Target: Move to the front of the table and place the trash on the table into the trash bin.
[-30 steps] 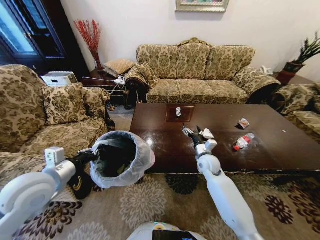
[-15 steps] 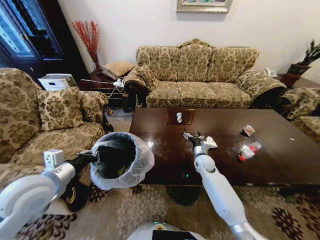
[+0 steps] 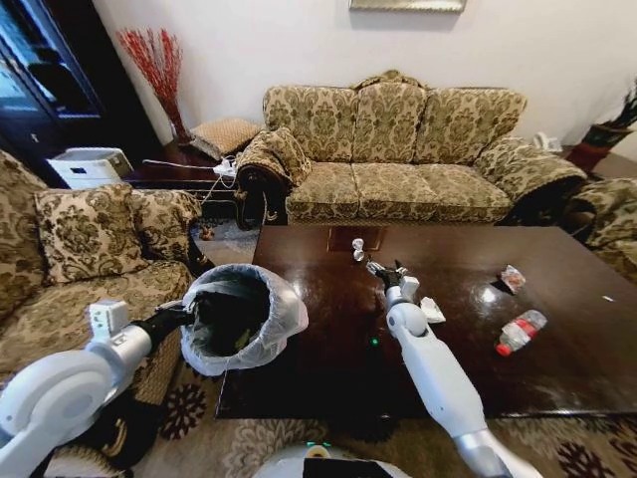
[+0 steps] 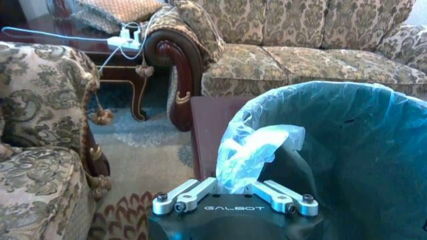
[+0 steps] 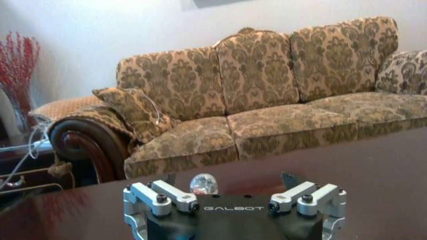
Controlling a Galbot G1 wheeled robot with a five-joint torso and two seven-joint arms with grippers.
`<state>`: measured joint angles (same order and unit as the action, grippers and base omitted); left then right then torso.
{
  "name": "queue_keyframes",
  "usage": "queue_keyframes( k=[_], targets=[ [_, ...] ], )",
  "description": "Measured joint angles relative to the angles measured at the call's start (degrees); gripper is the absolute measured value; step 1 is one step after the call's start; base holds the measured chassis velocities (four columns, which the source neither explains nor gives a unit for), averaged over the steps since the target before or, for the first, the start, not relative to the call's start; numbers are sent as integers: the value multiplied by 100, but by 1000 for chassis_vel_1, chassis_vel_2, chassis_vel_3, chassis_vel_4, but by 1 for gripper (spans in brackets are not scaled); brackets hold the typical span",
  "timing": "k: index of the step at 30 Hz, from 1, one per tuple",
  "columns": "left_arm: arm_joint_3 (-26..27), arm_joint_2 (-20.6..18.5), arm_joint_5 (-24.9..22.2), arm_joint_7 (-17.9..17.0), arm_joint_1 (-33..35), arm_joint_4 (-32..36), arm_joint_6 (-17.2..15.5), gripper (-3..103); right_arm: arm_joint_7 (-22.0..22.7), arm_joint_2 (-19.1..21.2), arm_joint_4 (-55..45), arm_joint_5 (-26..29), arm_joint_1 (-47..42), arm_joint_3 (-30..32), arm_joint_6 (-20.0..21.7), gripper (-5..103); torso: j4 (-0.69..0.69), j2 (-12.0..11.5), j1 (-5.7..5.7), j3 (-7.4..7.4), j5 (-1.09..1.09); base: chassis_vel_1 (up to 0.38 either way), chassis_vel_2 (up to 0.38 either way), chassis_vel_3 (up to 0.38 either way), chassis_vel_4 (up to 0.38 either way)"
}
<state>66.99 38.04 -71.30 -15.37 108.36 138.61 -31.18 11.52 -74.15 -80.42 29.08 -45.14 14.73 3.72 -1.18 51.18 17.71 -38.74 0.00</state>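
The dark brown table [image 3: 328, 344] stands right in front of me. On it lie a small clear cup [image 3: 357, 247], a crumpled white tissue [image 3: 432, 310], a clear bottle with a red cap [image 3: 520, 333] and a red-white wrapper [image 3: 512, 279]. My right gripper [image 3: 383, 271] hovers open over the table, a little short of the cup [image 5: 203, 184], which shows between its spread fingers [image 5: 289, 179]. My left gripper [image 3: 184, 314] is shut on the bag rim of the black trash bin [image 3: 239, 319], holding it at the table's left end. In the left wrist view the bag [image 4: 257, 147] bunches at the left gripper [image 4: 233, 187].
A patterned sofa [image 3: 398, 149] runs behind the table, an armchair [image 3: 90, 249] stands at the left and another seat [image 3: 607, 214] at the right. A side table with a power strip [image 4: 127, 35] sits at the back left. Patterned carpet [image 3: 269, 438] lies below.
The whole picture has shifted: the camera has come closer to the table, which now reaches nearer the bottom. My left gripper keeps its hold and pose; my right gripper has moved lower, still open.
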Motion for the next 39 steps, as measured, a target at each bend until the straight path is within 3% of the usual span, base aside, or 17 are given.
queue_keyframes(
  k=[19, 32, 39],
  targets=[
    [-108, -29, 60, 15, 3, -23, 55, 2, -65, -177, 788, -60, 505, -69, -79, 100, 2, -4, 8, -5, 0, -34, 38, 36, -40],
    [-229, -112, 93, 19, -34, -87, 86, 2, -427, -688, 2174, -121, 1245, -235, -66, 100, 1, -4, 12, -6, 0, 0, 0, 0, 0],
    [-308, -161, 109, 28, -105, -196, 108, 2, -619, -960, 2969, -545, 1588, -254, -393, 100, 1, -5, 12, -7, 0, 0, 0, 0, 0]
  ],
)
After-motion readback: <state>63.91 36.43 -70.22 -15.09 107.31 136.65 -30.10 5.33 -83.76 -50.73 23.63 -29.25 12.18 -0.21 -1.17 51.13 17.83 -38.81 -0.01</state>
